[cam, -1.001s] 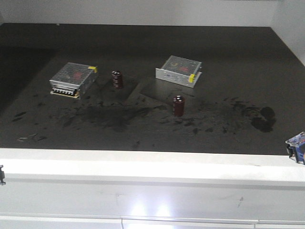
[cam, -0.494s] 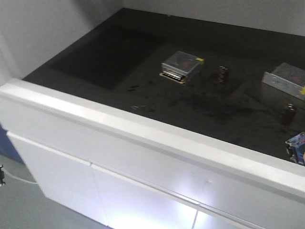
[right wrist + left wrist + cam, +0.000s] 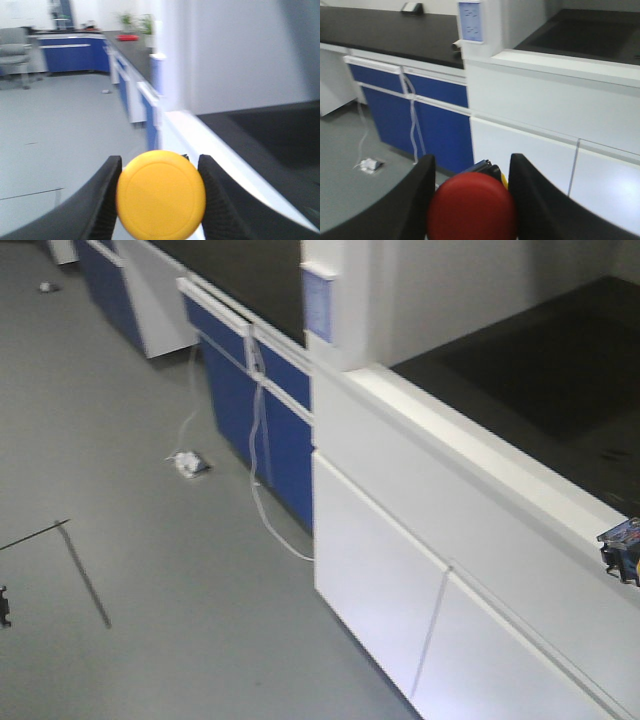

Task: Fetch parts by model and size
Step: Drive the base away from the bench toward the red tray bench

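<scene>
- In the front-facing view, a white cabinet (image 3: pixel 400 570) with a black worktop (image 3: pixel 530 360) fills the right half. Blue cabinets (image 3: pixel 285 440) are seen at upper centre, and a white cable (image 3: pixel 262 490) hangs down them to the grey floor (image 3: pixel 150 590).
- At the right edge of that view a small blue-and-black piece (image 3: pixel 622 548) is cut off by the frame; what it is cannot be told.
- In the left wrist view, the red-capped switch (image 3: pixel 471 207) is clamped at lower centre by the left gripper (image 3: pixel 471 162). Its black fingers (image 3: pixel 415 200) are set close against both sides of the cap. A bit of the black-and-yellow base (image 3: pixel 481 167) is seen behind the cap.
- In the right wrist view, the yellow-capped switch (image 3: pixel 161 195) is grasped at lower centre by the right gripper (image 3: pixel 159 159), flanked by both black fingers.
</scene>
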Available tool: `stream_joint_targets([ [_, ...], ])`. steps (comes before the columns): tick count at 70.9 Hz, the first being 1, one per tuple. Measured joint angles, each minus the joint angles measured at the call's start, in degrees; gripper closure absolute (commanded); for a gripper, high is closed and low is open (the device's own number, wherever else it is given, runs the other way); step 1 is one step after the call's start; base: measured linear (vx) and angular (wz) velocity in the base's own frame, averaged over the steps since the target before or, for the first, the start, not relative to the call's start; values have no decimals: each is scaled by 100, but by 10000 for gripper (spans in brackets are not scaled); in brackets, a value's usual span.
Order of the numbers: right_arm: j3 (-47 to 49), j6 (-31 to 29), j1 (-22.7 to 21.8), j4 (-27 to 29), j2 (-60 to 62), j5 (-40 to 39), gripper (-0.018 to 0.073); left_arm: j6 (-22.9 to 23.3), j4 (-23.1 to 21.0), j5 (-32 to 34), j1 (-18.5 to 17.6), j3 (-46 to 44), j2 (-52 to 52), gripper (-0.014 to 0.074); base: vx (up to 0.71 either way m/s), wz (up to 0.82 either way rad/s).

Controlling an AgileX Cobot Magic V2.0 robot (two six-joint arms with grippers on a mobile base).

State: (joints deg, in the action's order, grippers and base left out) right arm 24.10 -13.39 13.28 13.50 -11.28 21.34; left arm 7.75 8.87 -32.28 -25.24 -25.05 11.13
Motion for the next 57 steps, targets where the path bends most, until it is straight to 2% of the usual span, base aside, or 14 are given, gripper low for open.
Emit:
stream_joint_targets([
  [29, 0, 0, 0, 0, 0, 0, 565, 0, 17, -5, 0, 0, -40, 603, 0, 102],
  [57, 0, 0, 0, 0, 0, 0, 565, 0, 17, -5, 0, 0, -40, 603, 17, 29],
])
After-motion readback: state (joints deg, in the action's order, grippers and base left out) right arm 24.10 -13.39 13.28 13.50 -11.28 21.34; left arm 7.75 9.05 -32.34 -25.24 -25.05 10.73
